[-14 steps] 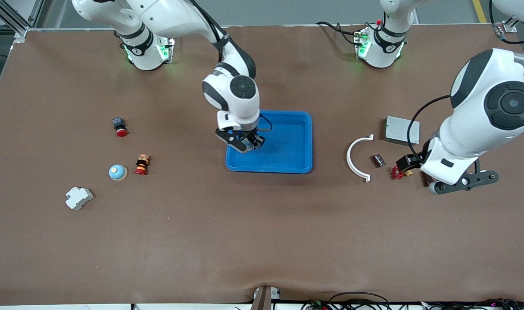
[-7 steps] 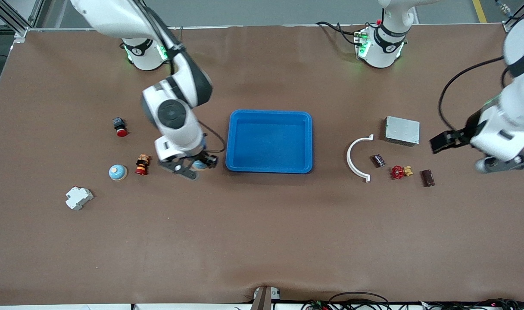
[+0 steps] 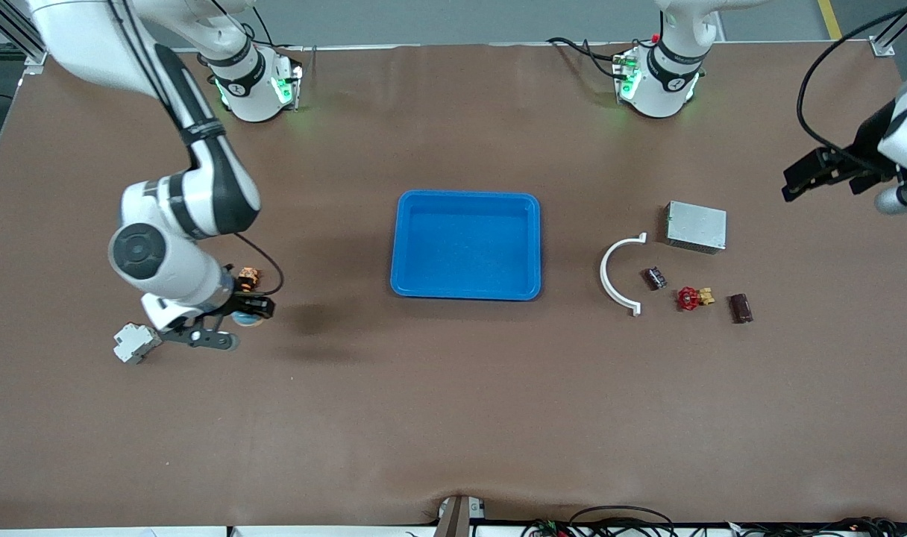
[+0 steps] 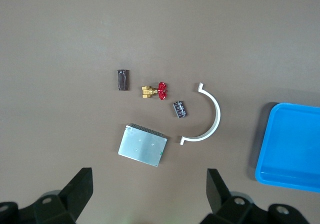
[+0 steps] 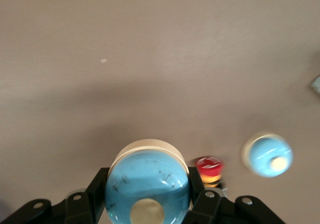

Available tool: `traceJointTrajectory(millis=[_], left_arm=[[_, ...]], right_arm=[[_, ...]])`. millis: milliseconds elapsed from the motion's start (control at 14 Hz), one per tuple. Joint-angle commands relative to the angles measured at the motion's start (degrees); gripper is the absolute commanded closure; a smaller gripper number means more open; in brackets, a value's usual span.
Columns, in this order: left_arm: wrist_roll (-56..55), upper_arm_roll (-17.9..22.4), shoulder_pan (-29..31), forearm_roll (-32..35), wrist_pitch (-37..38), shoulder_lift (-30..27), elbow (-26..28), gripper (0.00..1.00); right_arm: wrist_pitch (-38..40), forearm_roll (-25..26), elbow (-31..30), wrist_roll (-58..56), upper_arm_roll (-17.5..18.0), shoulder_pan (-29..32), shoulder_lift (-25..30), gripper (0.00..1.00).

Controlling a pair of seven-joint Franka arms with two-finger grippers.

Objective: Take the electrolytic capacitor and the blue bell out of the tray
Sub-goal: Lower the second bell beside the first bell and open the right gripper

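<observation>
Right gripper [image 3: 246, 312] hangs low over the table toward the right arm's end, jaws clamped on the blue bell [image 5: 147, 186], beside an orange-and-red button [image 3: 248, 277] and a grey-white breaker [image 3: 135, 341]; to my eye it should lower until the bell's base meets the table, clear of the second bell [image 5: 267, 156], then open. At mid-table the tray [image 3: 401, 246] holds nothing; the left gripper [image 3: 823, 171], jaws wide, waits over the left arm's end.
</observation>
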State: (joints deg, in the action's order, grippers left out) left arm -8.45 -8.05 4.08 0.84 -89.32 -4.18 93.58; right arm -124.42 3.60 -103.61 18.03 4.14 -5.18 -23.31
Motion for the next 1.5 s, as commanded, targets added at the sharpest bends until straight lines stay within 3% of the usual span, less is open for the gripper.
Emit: traceJointTrajectory(millis=[0,214,786,1429], left_arm=[[1.41,1.98,-2.67,-0.92,-2.7,-5.14,5.92,0.0],[1.77,2.25,-3.64,-0.84,-2.17,-5.05,4.95,0.0],[2.03,2.95,-4.7,-0.48,0.55,-3.64,1.79,0.0],[1.59,2.87,-4.0,-1.01,4.77,-1.89,-2.7,0.0]], right_arm=[[-0.48,-0.44,-1.07,-8.68,1.13,5.33,0.72,1.0],[-2.57,-0.44,-0.98,-15.81,1.05,9.21,0.28,1.0],[-15.5,0.44,-0.63,-23.21,0.96,13.7,-8.15,1.0],[-17.35,0.62,1.83,-25.33,0.87,15.28,-14.22,1.0]])
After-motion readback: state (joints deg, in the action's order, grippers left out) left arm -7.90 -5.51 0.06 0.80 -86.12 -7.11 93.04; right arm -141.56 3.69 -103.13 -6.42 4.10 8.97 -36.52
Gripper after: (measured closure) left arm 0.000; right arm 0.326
